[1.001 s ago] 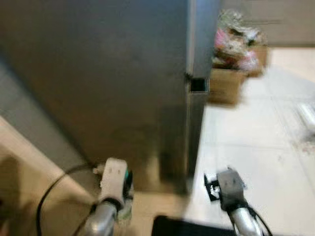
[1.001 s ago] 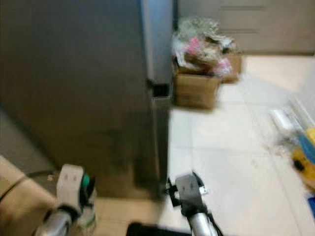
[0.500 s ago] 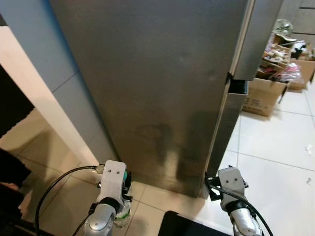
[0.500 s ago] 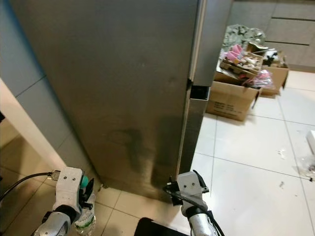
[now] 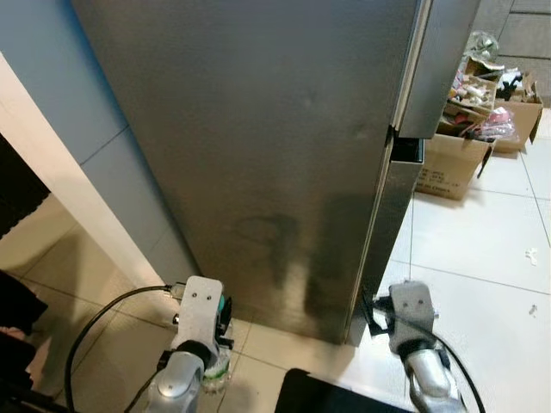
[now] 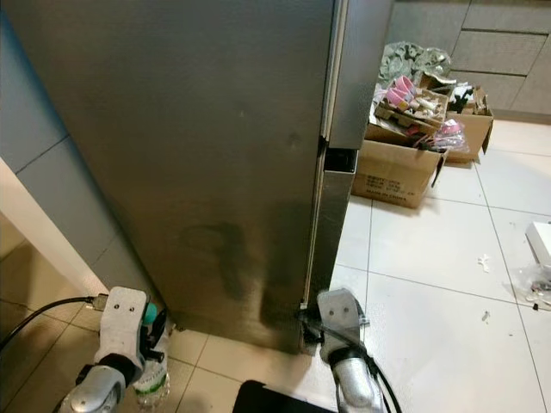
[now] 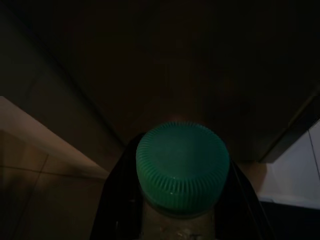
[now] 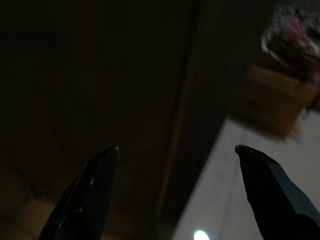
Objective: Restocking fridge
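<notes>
Steel fridge (image 5: pixel 258 146): stood shut, brushed side panel facing the head camera, door edge and recessed handle notch toward 2 o'clock.
Progress: judged early; fridge not yet opened, nothing placed inside, bottle in hand and not yet delivered.
Left to do: judged as getting round to the door front, opening it, setting the bottle on a shelf.
Bottle (image 7: pixel 182 167): clear plastic with green ribbed cap, carried low at 7 o'clock of the head view, just short of the fridge's bottom corner, above the floor tiles.
Left end effector (image 7: pixel 182 210): clamped around the bottle's neck below the cap, black fingers (image 7: pixel 117 200) pressed to either side; cap poking up past the fingertips toward the fridge panel.
Right end effector (image 8: pixel 175 150): spread wide with nothing between the two black fingers (image 8: pixel 95 185), held low at 5 o'clock, near the fridge's front bottom corner.
Bottle versus right end effector: well apart, the fridge corner lying between them in the head views.
Cardboard box (image 6: pixel 396 172): sat on the tiled floor (image 6: pixel 430 284) at 2 o'clock beyond the fridge, heaped with mixed packets.
Cable (image 5: pixel 95 331): looped from the left wrist over the floor at 8 o'clock.
Risk: judged that only the free right end effector could pull the door, since the left was occupied.
</notes>
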Motion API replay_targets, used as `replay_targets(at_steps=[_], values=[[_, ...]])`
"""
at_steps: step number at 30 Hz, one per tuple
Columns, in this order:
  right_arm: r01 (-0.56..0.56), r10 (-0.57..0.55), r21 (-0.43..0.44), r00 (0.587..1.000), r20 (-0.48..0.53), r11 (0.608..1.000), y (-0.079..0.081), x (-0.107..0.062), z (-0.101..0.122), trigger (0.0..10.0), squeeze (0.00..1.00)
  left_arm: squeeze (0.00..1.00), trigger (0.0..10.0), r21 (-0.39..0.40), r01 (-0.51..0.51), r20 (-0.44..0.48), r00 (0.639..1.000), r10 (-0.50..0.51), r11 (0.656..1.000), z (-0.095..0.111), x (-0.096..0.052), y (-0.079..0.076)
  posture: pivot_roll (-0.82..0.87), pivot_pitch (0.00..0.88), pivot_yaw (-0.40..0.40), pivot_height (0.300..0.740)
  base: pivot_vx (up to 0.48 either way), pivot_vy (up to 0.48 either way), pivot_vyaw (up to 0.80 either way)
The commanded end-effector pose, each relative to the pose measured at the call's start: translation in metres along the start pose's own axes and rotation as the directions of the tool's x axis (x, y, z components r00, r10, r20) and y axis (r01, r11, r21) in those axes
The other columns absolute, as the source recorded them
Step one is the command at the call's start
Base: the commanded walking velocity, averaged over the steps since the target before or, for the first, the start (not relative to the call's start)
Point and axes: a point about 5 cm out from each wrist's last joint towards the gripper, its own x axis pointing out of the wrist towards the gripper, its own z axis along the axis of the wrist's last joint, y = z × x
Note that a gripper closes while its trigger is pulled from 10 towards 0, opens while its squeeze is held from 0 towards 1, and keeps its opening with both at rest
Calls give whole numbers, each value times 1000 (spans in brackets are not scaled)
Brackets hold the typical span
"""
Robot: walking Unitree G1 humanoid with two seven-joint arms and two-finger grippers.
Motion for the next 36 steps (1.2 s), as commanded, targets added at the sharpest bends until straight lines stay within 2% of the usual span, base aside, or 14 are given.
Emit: replay_targets(at_steps=[1,2,3,6,8,11,12,14,15,26,32,33,34,36], values=[[-26,25,33,999,34,999,8,21,17,10000,0,0,10000,26,-15,-22,1000,16,1000,-3,-1,12,-60,220,99,740,0,0,0],[-26,25,33,999,34,999,8,21,17,10000,0,0,10000,26,-15,-22,1000,16,1000,-3,-1,12,-60,220,99,740,0,0,0],[-32,30,37,998,60,999,10,32,27,10000,0,0,10000,31,-17,-21,1000,17,999,-2,-1,13,-57,220,100,740,0,0,0],[-30,27,41,996,81,999,11,41,36,10000,0,0,10000,35,-20,-20,1000,20,999,-1,-1,15,-48,221,101,740,0,0,0],[-35,27,58,993,118,998,12,56,53,10000,0,0,10000,38,-28,-18,999,29,999,0,-2,19,-33,225,101,740,0,0,0],[-33,23,70,990,137,997,15,62,63,9882,0,0,10000,38,-33,-22,999,33,999,-1,-4,20,-35,226,102,740,0,0,0],[-40,28,80,989,148,996,17,62,66,1020,0,0,10000,38,-31,-27,999,32,999,-2,-5,20,-39,225,105,740,0,0,0],[-40,28,80,989,148,996,17,62,66,1020,0,0,10000,38,-31,-27,999,32,999,-2,-5,20,-39,225,105,740,0,0,0],[-47,33,85,987,160,995,19,63,69,0,0,0,10000,38,-28,-31,999,29,999,-3,-6,19,-41,223,106,740,0,0,0],[-12,-2,74,984,178,997,16,69,76,0,0,0,10000,33,-9,-31,999,10,999,-2,-2,14,-53,215,113,740,0,0,0],[-41,29,58,980,195,998,16,80,89,0,0,0,10000,32,-5,-30,1000,6,999,0,-1,13,-54,215,114,740,0,0,0],[-33,21,58,980,200,998,15,83,93,6863,0,0,10000,32,-4,-31,1000,5,999,0,-1,13,-54,215,114,740,0,0,0],[-28,17,54,979,203,998,14,86,97,10000,0,0,10000,32,-3,-32,999,4,999,-1,-1,13,-55,214,113,740,0,0,0],[-13,2,51,979,206,999,13,89,101,10000,0,0,10000,32,-3,-32,999,4,999,-1,-1,13,-53,213,112,740,0,0,0]])
